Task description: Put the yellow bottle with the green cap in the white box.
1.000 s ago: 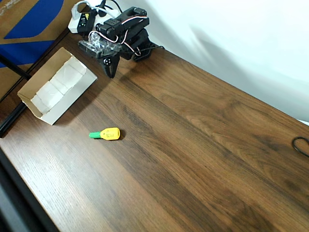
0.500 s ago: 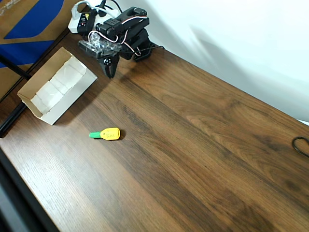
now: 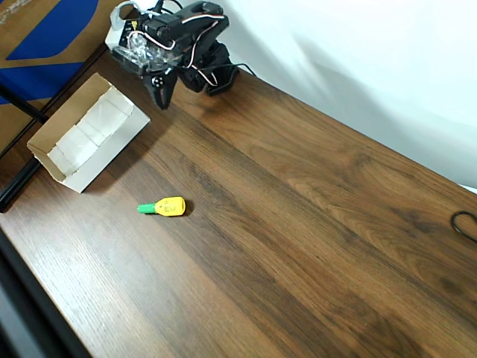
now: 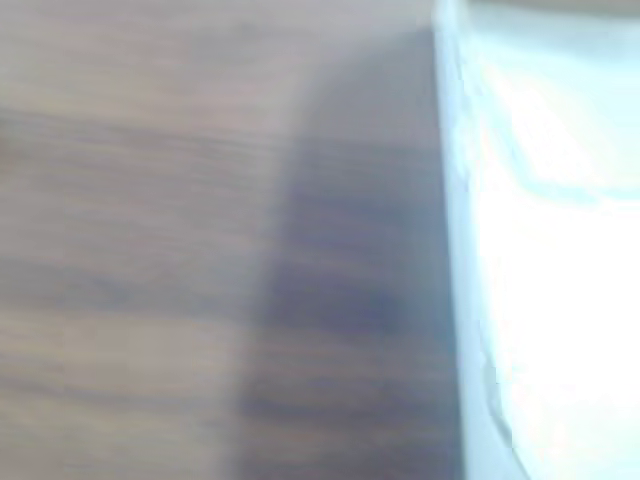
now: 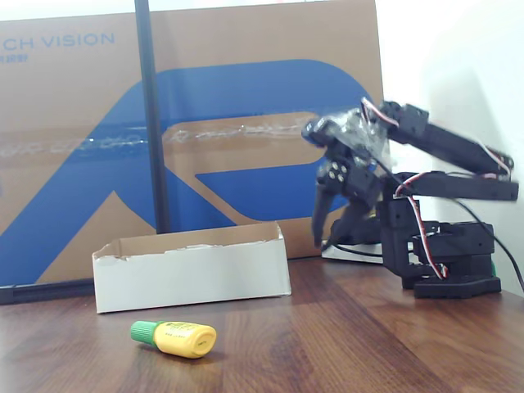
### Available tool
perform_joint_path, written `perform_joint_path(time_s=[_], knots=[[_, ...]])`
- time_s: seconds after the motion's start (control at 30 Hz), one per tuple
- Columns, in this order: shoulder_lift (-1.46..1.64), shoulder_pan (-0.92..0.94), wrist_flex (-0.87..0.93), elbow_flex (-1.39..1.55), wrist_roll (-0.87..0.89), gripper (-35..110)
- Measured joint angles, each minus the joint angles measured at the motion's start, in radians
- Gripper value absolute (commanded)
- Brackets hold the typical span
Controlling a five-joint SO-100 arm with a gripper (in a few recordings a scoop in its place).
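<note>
- Bottle (image 3: 165, 206) first, since the task turns on it: it lies on its side on the table (image 3: 313, 224), green cap pointing left in the overhead view, apart from everything else. The fixed view agrees, with the bottle (image 5: 175, 338) in front of the box (image 5: 192, 270) and not touching it.
- Box (image 3: 88, 133), left of centre in the overhead view: open side up, floor bare, nothing inside. It sits up and left of the bottle, near but clearly separate.
- Carton (image 5: 246, 123) with blue print stands behind the box; a dark pole (image 5: 152, 123) rises in front of it. Neither bears on the task.
- Gripper (image 3: 159, 95), further right at the table's far edge: compared with 0.5 s ago it has lifted and swung slightly left, while bottle and box have not moved.
- Gripper (image 5: 321, 229) in the fixed view hangs tip-down above the table, right of the box; the jaws appear together, holding nothing.
- Wrist view is blurred: wood grain, and a white edge at right.
- Judgement: the arm is only leaving its folded rest pose. The reach is just starting, and the grasp and the placing are yet to come. The jaws will need to part before descending on the bottle.
</note>
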Motion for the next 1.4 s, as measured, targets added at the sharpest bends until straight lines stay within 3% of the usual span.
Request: perform_joint_path(time_s=[0.67, 1.03, 1.4], knots=[[-0.808, -0.048, -0.238, -0.373, 0.009, 8], [-1.417, -0.095, -0.302, -0.773, 0.034, 8], [-1.825, -0.121, -0.388, -1.072, 0.023, 4]])
